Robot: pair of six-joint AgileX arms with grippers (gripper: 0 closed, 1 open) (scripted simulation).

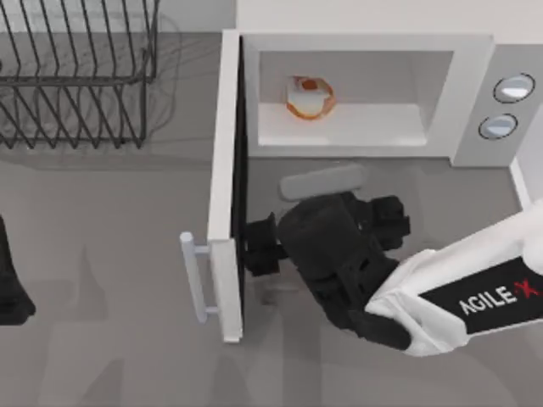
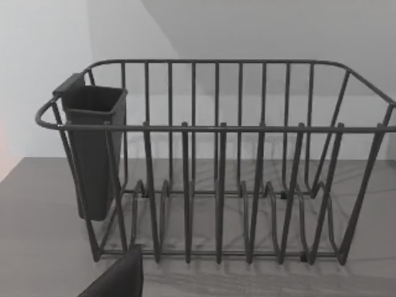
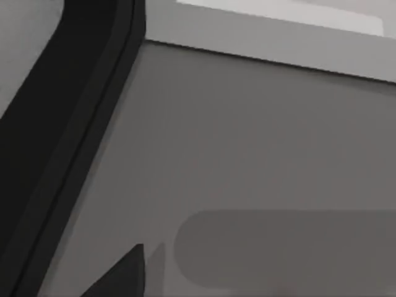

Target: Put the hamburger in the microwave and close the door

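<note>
The hamburger [image 1: 310,96] lies inside the microwave [image 1: 475,85], toward the left of its pale cavity. The door [image 1: 225,170] stands swung wide open, edge-on in the top view, with its bar handle [image 1: 197,275] on the outer left side. My right gripper [image 1: 260,246] is in front of the cavity, open, with its fingertips up against the door's dark inner face [image 3: 55,136] near the handle end and nothing held between them. My left gripper [image 1: 8,288] is parked at the table's left edge.
A black wire rack [image 1: 76,76] stands at the back left, with a dark cup [image 2: 93,148] hung on its end. Two silvery knobs [image 1: 513,87] sit on the microwave's right panel. A grey rounded part of my right gripper is above the table before the cavity.
</note>
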